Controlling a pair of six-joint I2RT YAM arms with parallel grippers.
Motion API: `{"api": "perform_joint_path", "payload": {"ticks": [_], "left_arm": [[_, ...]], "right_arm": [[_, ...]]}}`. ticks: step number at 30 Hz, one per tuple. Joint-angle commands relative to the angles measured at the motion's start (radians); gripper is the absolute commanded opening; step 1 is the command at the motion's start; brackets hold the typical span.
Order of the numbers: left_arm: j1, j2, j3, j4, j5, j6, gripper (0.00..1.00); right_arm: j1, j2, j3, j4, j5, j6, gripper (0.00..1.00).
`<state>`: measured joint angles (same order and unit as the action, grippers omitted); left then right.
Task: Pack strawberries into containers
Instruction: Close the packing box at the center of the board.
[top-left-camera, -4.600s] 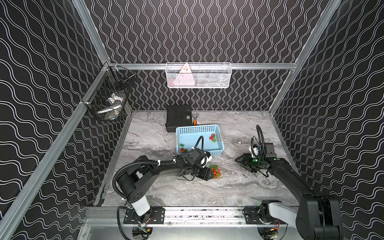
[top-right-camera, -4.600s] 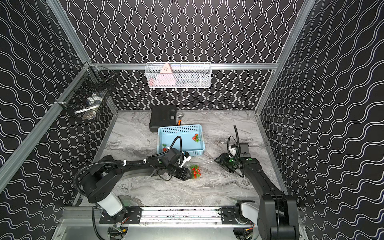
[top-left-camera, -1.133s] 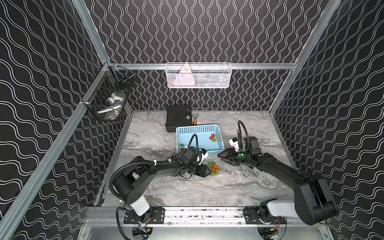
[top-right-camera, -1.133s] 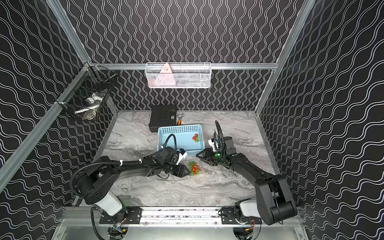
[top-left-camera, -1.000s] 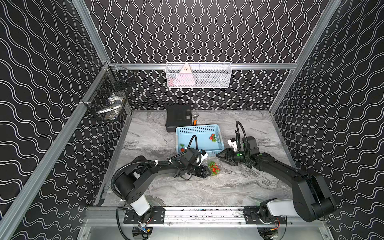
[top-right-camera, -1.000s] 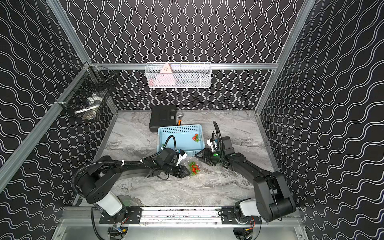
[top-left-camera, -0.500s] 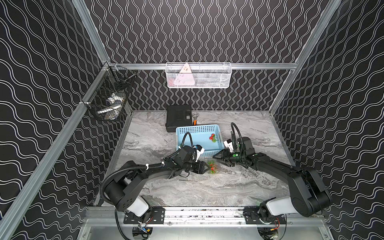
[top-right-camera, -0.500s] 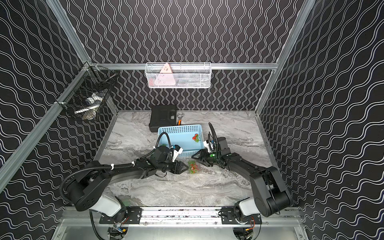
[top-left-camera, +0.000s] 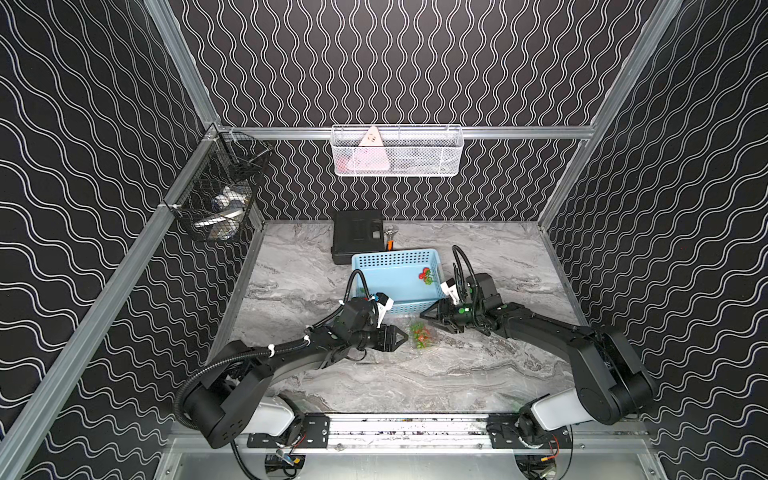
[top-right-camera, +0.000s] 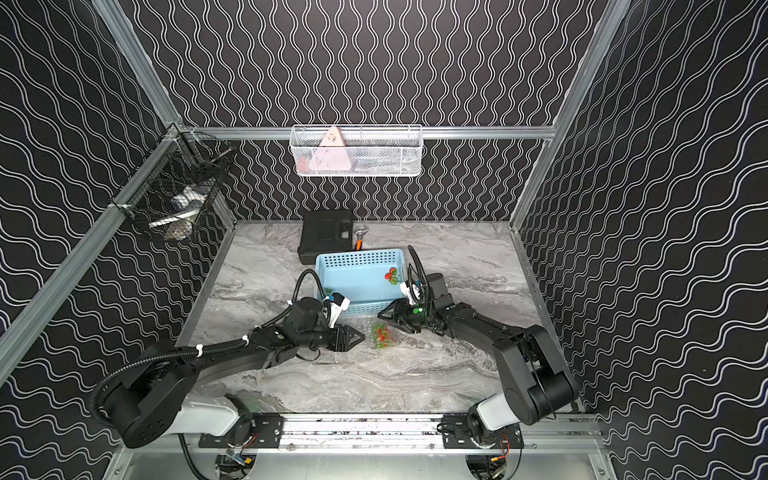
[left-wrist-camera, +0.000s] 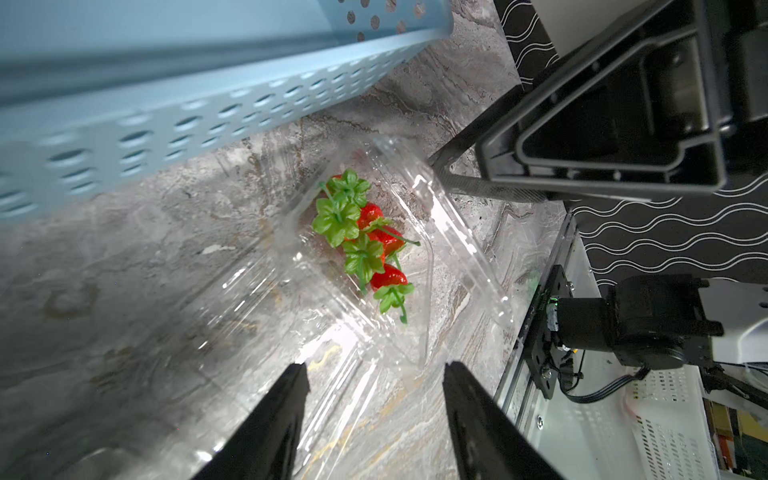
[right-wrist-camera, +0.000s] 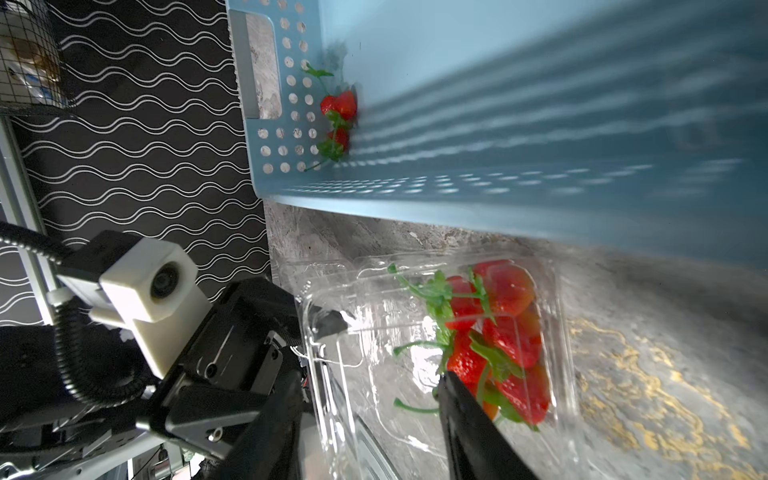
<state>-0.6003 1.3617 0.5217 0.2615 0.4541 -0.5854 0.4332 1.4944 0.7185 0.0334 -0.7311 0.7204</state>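
A clear clamshell container (left-wrist-camera: 419, 332) lies open on the marble table in front of the blue basket, with several strawberries (top-left-camera: 420, 336) (left-wrist-camera: 365, 237) (right-wrist-camera: 498, 328) in its tray. My left gripper (top-left-camera: 403, 337) (left-wrist-camera: 374, 374) is open at the container's left side, and the clear plastic lies between its fingers. My right gripper (top-left-camera: 434, 322) (right-wrist-camera: 365, 386) is open on the opposite side, low over the container, straddling its raised lid. More strawberries (top-left-camera: 426, 275) (right-wrist-camera: 338, 108) lie in the blue basket.
The light blue perforated basket (top-left-camera: 395, 255) stands just behind the container and close to both grippers. Behind it sits a black case (top-left-camera: 357, 237). A white wire basket (top-left-camera: 397, 151) hangs on the back wall and a black wire basket (top-left-camera: 216, 199) hangs at the left.
My right gripper has come in leftward to the container. My left gripper and the container have shifted slightly left. Both grippers' jaws stand as before.
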Motion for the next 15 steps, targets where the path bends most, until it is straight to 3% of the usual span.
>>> {"api": "perform_joint_path", "payload": {"ticks": [1, 15], "left_arm": [[0.022, -0.029, -0.022, 0.042, -0.001, -0.038, 0.58], [0.034, 0.008, -0.074, 0.184, 0.054, -0.116, 0.57]], "right_arm": [[0.009, -0.003, 0.019, -0.036, 0.029, -0.031, 0.54], [0.104, -0.042, 0.075, -0.116, 0.08, -0.048, 0.54]]}}
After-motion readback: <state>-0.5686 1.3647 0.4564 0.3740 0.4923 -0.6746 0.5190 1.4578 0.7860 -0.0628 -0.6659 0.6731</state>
